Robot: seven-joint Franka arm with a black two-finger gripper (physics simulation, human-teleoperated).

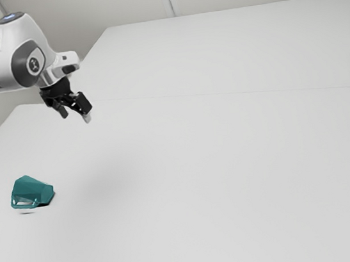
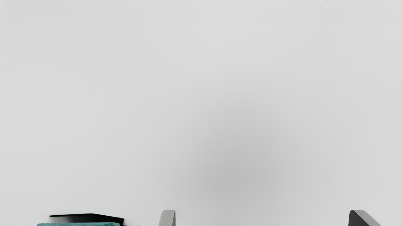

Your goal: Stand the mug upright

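Lying on its side, the teal mug [image 1: 32, 192] is below the pincer [image 1: 74, 112] and off toward the exterior view's left, well apart from it, with what looks like its handle low on the camera's side. In the wrist view the mug's edge is outside the gap, past one of the fingers [image 2: 168, 218]. Next comes the pincer, above the table [image 1: 201, 185], its two fingers wide apart with nothing between them. Coming straight down from here would likely miss the mug, since it sits off to one side. A half-corrected descent could land one finger on the round wall and roll it away. Once gripped, it might twist or slip if held off-centre, and letting go before the base sits flat could tip it over.
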